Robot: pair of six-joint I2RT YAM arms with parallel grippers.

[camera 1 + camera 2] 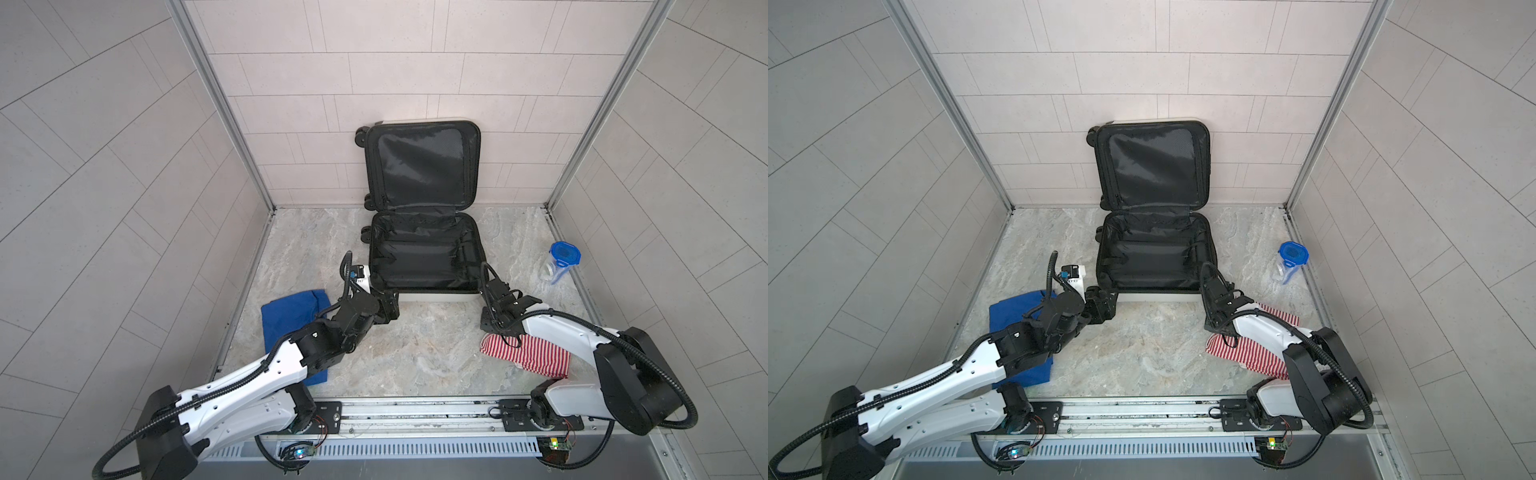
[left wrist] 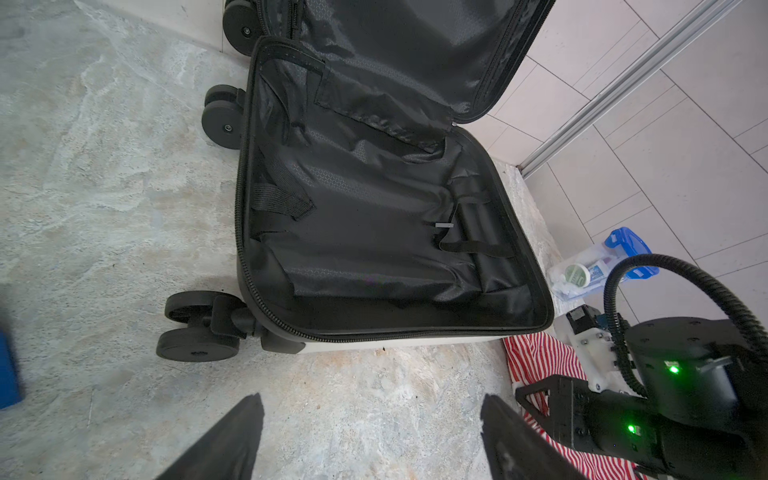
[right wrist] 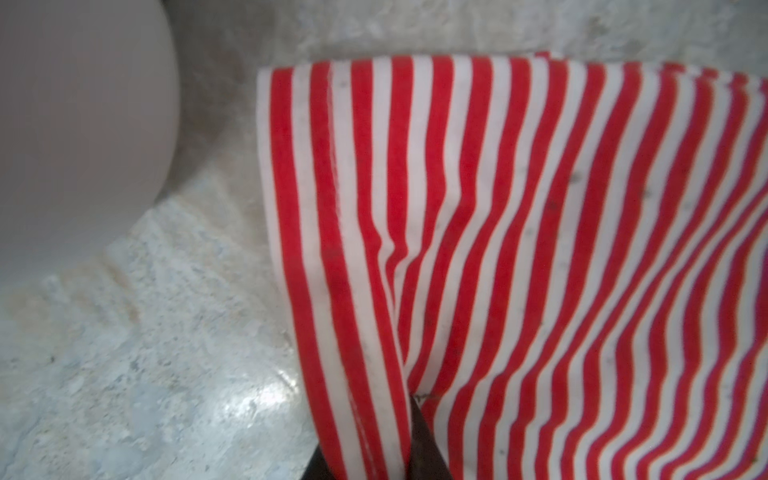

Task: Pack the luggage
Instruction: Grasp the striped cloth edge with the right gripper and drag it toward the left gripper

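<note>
The luggage (image 1: 432, 297) (image 1: 1154, 296) lies open on the floor. Its black-lined base is flat and its lid leans on the back wall; nothing is inside in the left wrist view (image 2: 374, 344). My left gripper (image 1: 390, 309) (image 1: 1104, 307) (image 2: 372, 401) hovers open just before the luggage's front left corner, with bare floor between its fingers. My right gripper (image 1: 492, 328) (image 1: 1219, 328) (image 3: 370, 453) points down at the near left end of a red-and-white striped cloth (image 1: 536, 357) (image 1: 1254, 359) (image 3: 540, 249). It is shut on a raised fold of it.
A folded blue cloth (image 1: 291, 320) (image 1: 1013, 316) lies under the left arm. A clear container with a blue lid (image 1: 561, 259) (image 1: 1289, 262) (image 2: 594, 270) stands right of the luggage near the side wall. Walls enclose three sides.
</note>
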